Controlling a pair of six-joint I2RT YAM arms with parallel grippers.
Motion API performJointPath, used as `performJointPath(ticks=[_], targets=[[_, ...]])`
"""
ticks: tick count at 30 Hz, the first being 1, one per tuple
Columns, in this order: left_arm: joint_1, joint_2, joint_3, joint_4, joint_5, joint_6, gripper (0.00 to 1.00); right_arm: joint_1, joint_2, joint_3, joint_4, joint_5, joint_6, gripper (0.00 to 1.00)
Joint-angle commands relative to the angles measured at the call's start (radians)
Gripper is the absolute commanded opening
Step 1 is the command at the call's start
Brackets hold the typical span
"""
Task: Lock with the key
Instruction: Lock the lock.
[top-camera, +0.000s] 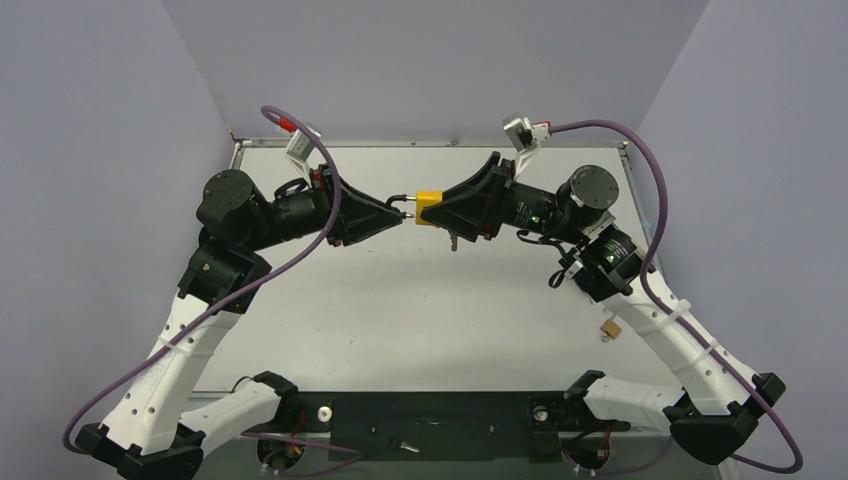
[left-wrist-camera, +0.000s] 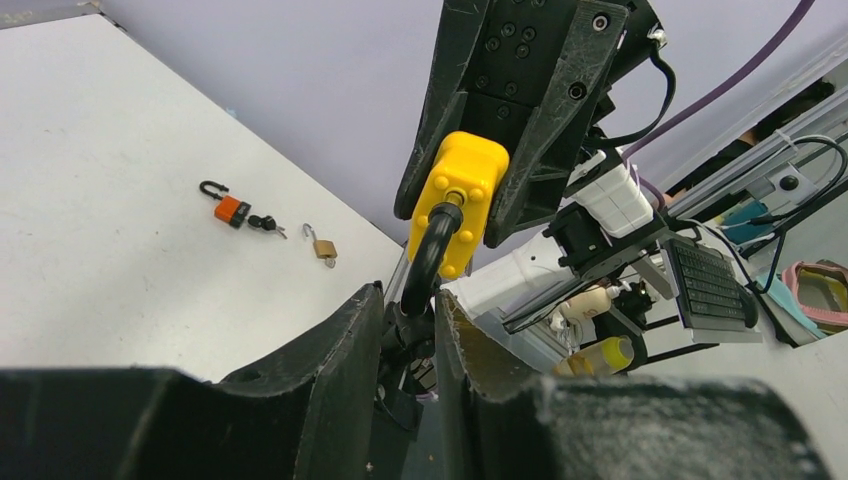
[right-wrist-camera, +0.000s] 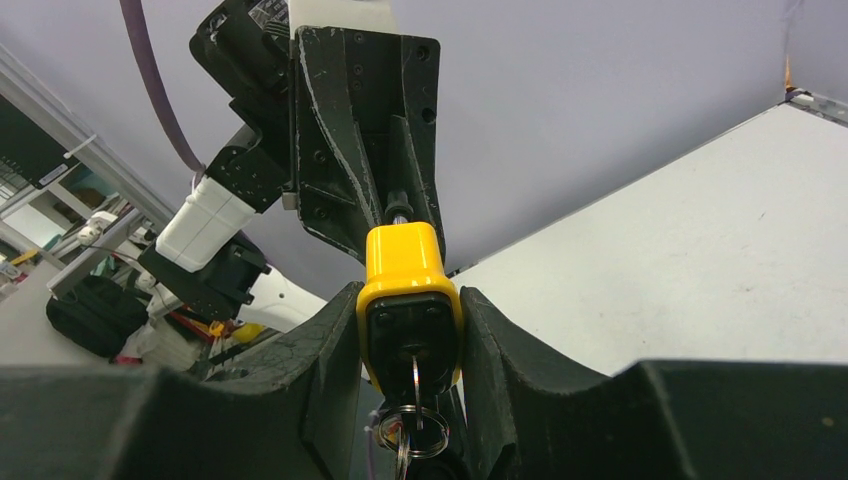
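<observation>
A yellow padlock (top-camera: 428, 207) with a black shackle (left-wrist-camera: 425, 265) hangs in the air between my two grippers, above the far middle of the table. My left gripper (top-camera: 398, 213) is part open at the shackle, as the left wrist view shows (left-wrist-camera: 410, 310). My right gripper (top-camera: 442, 210) is shut on the yellow body (right-wrist-camera: 402, 255), one finger on each side (right-wrist-camera: 410, 300). The small silver key (right-wrist-camera: 413, 375) sits in the keyhole on the padlock's black end face. Its ring (right-wrist-camera: 412, 430) dangles below, between my right fingers.
A small brass padlock (top-camera: 610, 328) lies on the table by the right arm; it also shows in the left wrist view (left-wrist-camera: 325, 247). An orange padlock (left-wrist-camera: 230, 208) with dark keys (left-wrist-camera: 265, 224) lies near it. The table's metal rim (top-camera: 430, 143) runs along the back wall.
</observation>
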Motion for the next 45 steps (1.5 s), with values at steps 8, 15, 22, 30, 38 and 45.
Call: performJointPath(ticks=[8,15,22,30,38,45], targets=[[0.005,-0.013,0.056,-0.006,0.018,0.058,0.26,0.006,-0.039,-0.004,0.045,-0.009,0.004,0.00],[0.005,-0.004,0.057,0.001,0.024,0.058,0.26,0.007,-0.048,-0.004,0.035,-0.009,-0.005,0.00],[0.005,0.003,0.050,0.007,0.022,0.053,0.08,0.007,-0.051,-0.009,0.025,-0.010,-0.011,0.00],[-0.002,0.006,-0.005,0.115,0.039,-0.013,0.00,0.042,-0.038,-0.015,0.026,-0.008,-0.017,0.00],[-0.130,0.033,-0.008,0.142,-0.007,-0.013,0.00,0.086,-0.003,-0.006,0.029,0.020,-0.029,0.00],[-0.200,0.064,0.014,0.120,-0.047,0.002,0.00,0.096,0.020,-0.001,-0.012,0.049,-0.062,0.00]])
